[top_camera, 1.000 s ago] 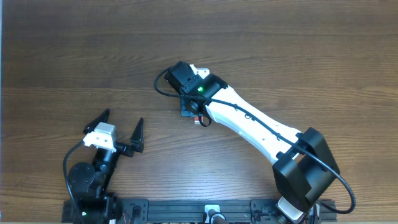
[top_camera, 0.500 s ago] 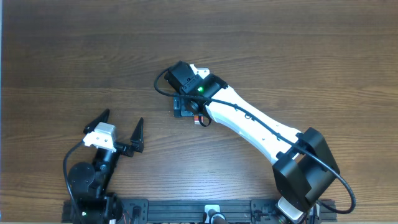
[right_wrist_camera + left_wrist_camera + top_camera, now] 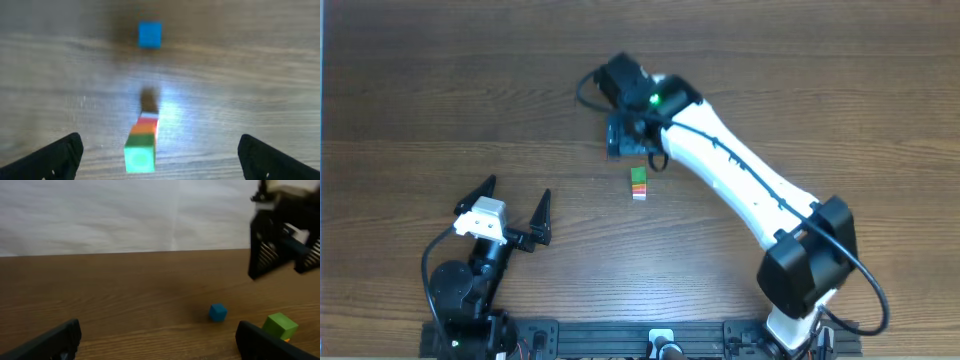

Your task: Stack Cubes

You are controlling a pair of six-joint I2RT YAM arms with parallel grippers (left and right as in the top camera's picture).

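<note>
Your right hand point(image 3: 627, 138) hangs above the surface point(image 3: 440, 80) with its fingers spread wide and nothing between them. Just beside it stands the stack point(image 3: 639, 183), with the green cube point(image 3: 140, 155) on top and orange and red beneath. The blue cube point(image 3: 149, 34) sits alone, near the stack but clear of it. By the look of things it is the one piece not yet stacked, so the step in hand is likely fetching it. Come down on it from straight above with the fingers square to two opposite faces, and keep the wrist on the side away from the stack so that nothing brushes the tower. Close gently, since a cube this small will probably skate on the smooth wood if one finger meets it first. Raise it well above the green cube before you carry it across. Then centre it, set it flat, and open only once it rests. A tall, narrow stack tips easily. Your left hand point(image 3: 515, 202) rests near its base with its fingers spread and empty, well apart from the cubes. The surface is dark wood grain, and a pale wall point(image 3: 125, 215) stands behind its far edge.
</note>
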